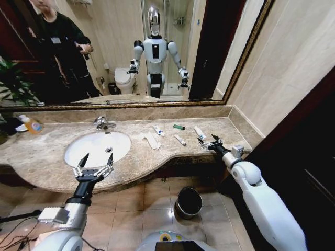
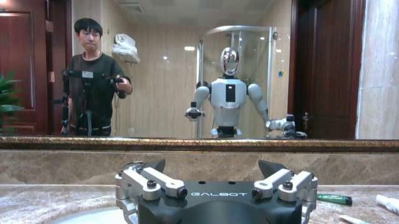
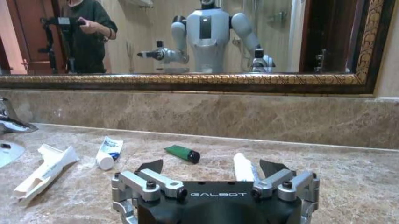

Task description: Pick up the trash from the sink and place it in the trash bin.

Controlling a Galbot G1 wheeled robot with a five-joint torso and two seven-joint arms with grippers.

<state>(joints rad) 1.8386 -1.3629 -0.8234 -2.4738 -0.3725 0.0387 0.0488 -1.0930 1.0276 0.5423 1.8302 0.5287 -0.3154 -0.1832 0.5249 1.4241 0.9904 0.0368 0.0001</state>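
Task barely begun, by appearance: trash (image 1: 179, 127) lies scattered on marble counter right of sink (image 1: 97, 148), none visibly in trash bin (image 1: 188, 202) on floor. Right gripper (image 1: 210, 141) spread wide at white tube (image 3: 243, 166) near counter's right edge; left gripper (image 1: 93, 166) spread, empty, at sink's front rim.

A gilt-framed mirror (image 1: 131, 52) runs along the wall above a beige marble counter (image 1: 172, 154). Beige tiled walls (image 1: 293, 63) meet at the right corner. The floor (image 1: 136, 204) has tan tiles. A plant (image 1: 13, 86) stands at the left, and a dark wooden door (image 1: 309, 167) at the right.
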